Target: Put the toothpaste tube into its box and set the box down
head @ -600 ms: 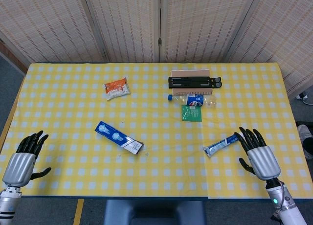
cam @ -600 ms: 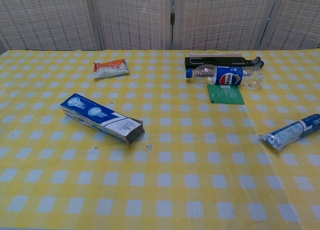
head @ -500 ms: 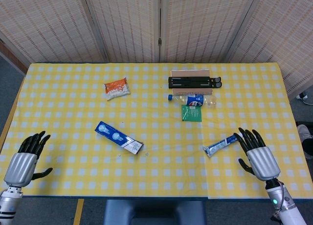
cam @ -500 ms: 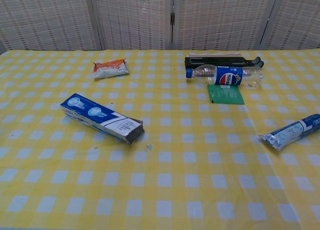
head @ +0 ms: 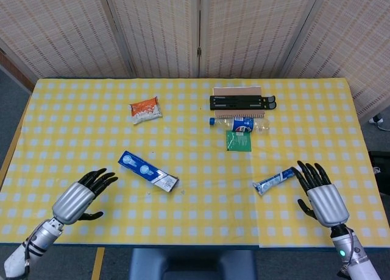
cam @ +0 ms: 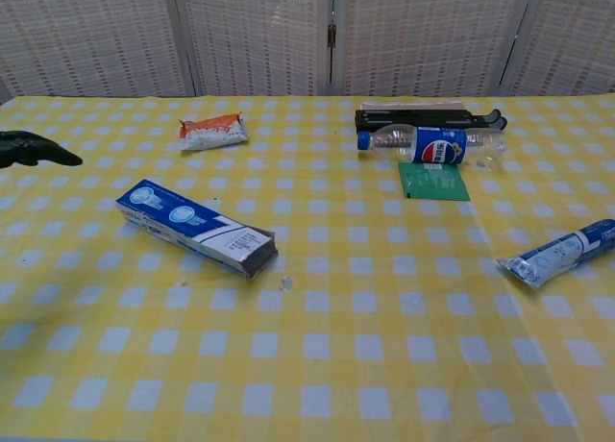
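Observation:
The blue toothpaste box (head: 148, 171) (cam: 195, 227) lies flat on the yellow checked table, its dark open end facing front right. A blue and white toothpaste tube (head: 274, 181) (cam: 560, 254) lies on the right side. My left hand (head: 77, 197) hovers open left of the box, a short gap away; only its dark fingertips (cam: 35, 150) show at the chest view's left edge. My right hand (head: 321, 191) is open just right of the tube, fingertips close to its end. It is outside the chest view.
At the back lie an orange snack packet (head: 145, 109), a black bracket on cardboard (head: 242, 101), a Pepsi bottle (head: 242, 123) and a green card (head: 238, 140). A small white scrap (cam: 285, 282) sits near the box's open end.
My left hand has moved right and inward from the table's left edge toward the box, and its fingertips now enter the chest view. The right hand has barely shifted.

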Motion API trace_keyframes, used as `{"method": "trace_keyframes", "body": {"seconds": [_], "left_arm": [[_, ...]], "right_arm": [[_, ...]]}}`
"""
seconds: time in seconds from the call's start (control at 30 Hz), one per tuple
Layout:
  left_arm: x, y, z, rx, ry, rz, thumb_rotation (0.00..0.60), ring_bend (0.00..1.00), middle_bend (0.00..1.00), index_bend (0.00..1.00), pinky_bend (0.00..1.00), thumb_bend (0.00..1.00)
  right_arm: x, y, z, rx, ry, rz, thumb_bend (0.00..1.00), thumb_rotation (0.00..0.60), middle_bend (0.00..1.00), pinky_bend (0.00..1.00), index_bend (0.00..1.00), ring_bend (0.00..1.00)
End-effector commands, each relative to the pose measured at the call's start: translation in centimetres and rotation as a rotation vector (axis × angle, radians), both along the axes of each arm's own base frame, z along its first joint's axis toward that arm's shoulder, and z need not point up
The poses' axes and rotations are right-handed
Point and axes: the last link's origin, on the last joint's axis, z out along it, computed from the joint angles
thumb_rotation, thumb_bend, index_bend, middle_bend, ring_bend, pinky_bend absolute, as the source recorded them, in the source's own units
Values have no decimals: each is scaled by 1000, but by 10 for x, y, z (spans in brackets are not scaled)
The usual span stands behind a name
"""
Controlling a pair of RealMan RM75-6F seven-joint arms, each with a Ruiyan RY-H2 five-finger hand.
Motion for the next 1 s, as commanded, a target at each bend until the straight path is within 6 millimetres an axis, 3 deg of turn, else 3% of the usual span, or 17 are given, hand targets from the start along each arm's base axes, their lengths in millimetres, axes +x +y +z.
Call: {"method": "trace_keyframes", "body": {"seconds": [0.03, 0.2, 0.37, 0.73, 1.0], "left_arm": [[24, 31, -19, -61, 58, -58, 600, 73, 153, 115, 157, 124], [31, 66, -34, -30, 118, -17, 600, 54, 153, 118, 108, 127], [30, 88, -49, -70, 115, 29, 600, 53, 153, 124, 100, 128], [35, 113, -75, -140, 214, 39, 600, 54, 153, 149, 100, 128], [37, 126, -79, -146, 255, 36, 600, 58, 154, 188, 128, 128]], "right_arm": [[5, 6, -1, 5, -11, 24, 365, 600, 0, 0, 0, 0], [12, 17, 0, -23, 18, 67, 365, 600, 0, 0, 0, 0], [14, 23, -4, 6, 16, 77, 365, 600, 0, 0, 0, 0], [10, 19, -13, 52, 26, 48, 365, 600, 0, 0, 0, 0], [6, 16, -13, 54, 32, 26, 365, 600, 0, 0, 0, 0]]}}
